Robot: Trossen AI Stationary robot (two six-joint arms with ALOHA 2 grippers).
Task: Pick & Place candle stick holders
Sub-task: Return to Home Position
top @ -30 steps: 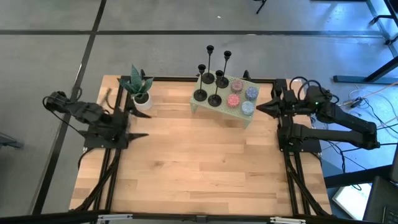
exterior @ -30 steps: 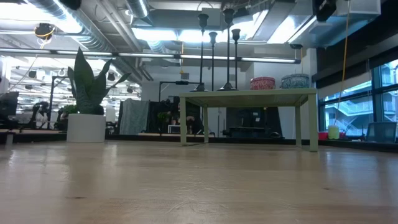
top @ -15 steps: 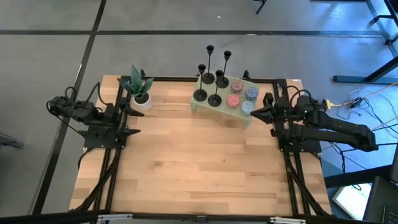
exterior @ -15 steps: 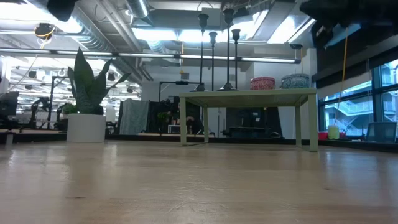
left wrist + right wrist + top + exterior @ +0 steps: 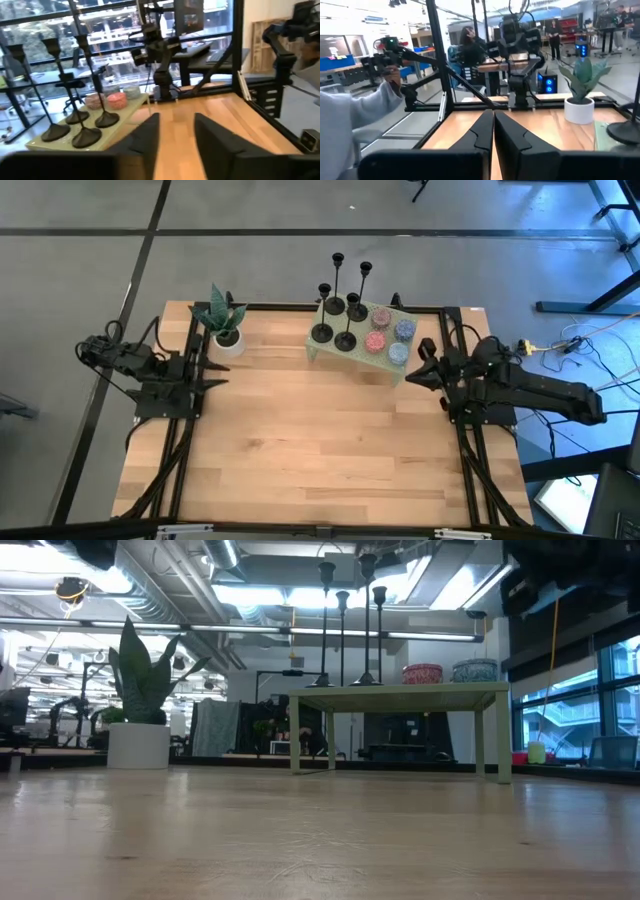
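**Candlesticks on shelf, arms high at the table sides**

Four candlesticks (image 5: 346, 340): upright, bases close together, on the left half of the shelf (image 5: 400, 693), at the far middle of the table (image 5: 320, 450). On the shelf's right half, just beside them: four candles (image 5: 376, 341). Near the far left corner, well apart from the shelf: plant (image 5: 226, 330).

Left gripper (image 5: 176, 120): high above the table at the table's left edge, pointing inward, fingers apart, holding nothing. Right gripper (image 5: 493, 114): high above the table at the right edge, near the shelf's right end, fingers pressed together, holding nothing. Beyond the table frame in the right wrist view: a person's grey sleeve (image 5: 350, 120).

Placing looks done, with only the parking of the arms left.

Risks from here, as judgement:
- Clipping the shelf's right end or the nearest candle if the right arm swings wide. Comes from how near that gripper is to the shelf.
- Toppling the candlesticks through any knock to the shelf. Look tall, thin and close-set, so likely to fall against one another.
- Brushing the plant with the open left fingers on a turn toward the far corner.
- Meeting the person's arm, should it reach inside the frame.
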